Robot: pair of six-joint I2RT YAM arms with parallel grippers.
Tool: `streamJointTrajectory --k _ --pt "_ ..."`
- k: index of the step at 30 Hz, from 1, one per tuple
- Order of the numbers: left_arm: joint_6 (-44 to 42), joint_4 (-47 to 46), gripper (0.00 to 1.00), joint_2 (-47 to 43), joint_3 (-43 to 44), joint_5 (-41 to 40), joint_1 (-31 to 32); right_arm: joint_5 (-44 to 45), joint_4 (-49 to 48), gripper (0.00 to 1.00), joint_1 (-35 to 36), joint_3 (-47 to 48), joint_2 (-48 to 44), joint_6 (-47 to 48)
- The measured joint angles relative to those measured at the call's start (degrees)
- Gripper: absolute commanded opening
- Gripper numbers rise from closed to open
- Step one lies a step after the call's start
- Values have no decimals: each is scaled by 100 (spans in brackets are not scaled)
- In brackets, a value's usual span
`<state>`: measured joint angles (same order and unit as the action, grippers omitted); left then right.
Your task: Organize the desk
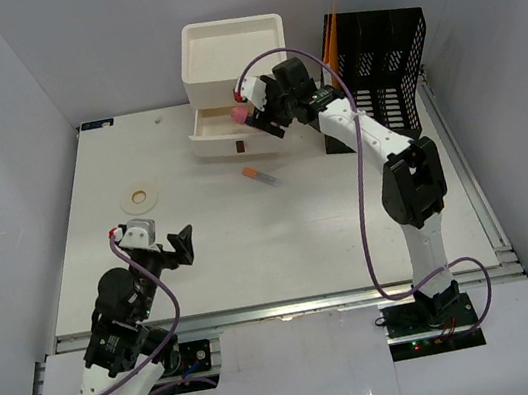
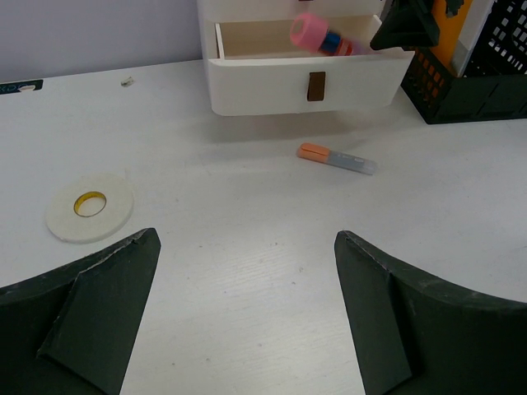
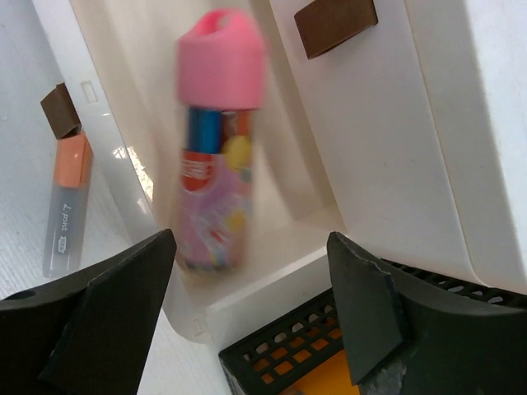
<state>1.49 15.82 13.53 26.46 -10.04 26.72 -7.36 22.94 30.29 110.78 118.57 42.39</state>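
Note:
The white desk [image 1: 282, 245] carries a cream drawer unit [image 1: 230, 56] whose lowest drawer [image 1: 219, 142] is pulled out. My right gripper [image 1: 261, 117] hovers over that drawer, open. A pink-capped bottle [image 3: 216, 148] with a colourful label is blurred inside the drawer [image 3: 313, 239], ahead of the fingers and touching neither. The same bottle [image 2: 317, 34] shows at the drawer's top in the left wrist view. My left gripper [image 1: 176, 248] hangs open high over the near left desk, with bare tabletop between its fingers [image 2: 107, 296].
An orange-capped clear tube [image 1: 259, 174] lies on the desk in front of the drawer. A white tape roll [image 1: 140, 197] lies at mid left. A black mesh organizer [image 1: 384, 66] with orange items stands right of the drawer unit. Grey walls enclose the desk.

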Motion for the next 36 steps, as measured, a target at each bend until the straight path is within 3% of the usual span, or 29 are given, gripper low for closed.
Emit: streamJointTrajectory --k 6,10,16,21,26,31,36 --pt "79 -137 98 373 2 64 0 -115 -44 85 -1 -188 -275 -143" --pt "345 -161 95 1374 121 323 -1 -553 -7 84 -62 -634 -911 -386" --pt "1298 -692 76 3468 616 1316 -4 -2771 -54 76 -867 -2549 -2862 -739" --pt "1844 -1423 72 5271 1822 1889 -9 -4472 -124 70 -1649 -4558 -4239 -835" --pt "1901 -2244 72 6880 3476 1864 -9 -5482 -473 68 -2403 -6245 -4999 -1284" --pt "1769 -2603 72 8537 5016 1383 -9 -6022 -1071 68 -3139 -6522 -5458 -1777" --pt "1654 -2496 72 9511 5747 812 -4 -6228 -1502 68 -3329 -6559 -5644 -2083"
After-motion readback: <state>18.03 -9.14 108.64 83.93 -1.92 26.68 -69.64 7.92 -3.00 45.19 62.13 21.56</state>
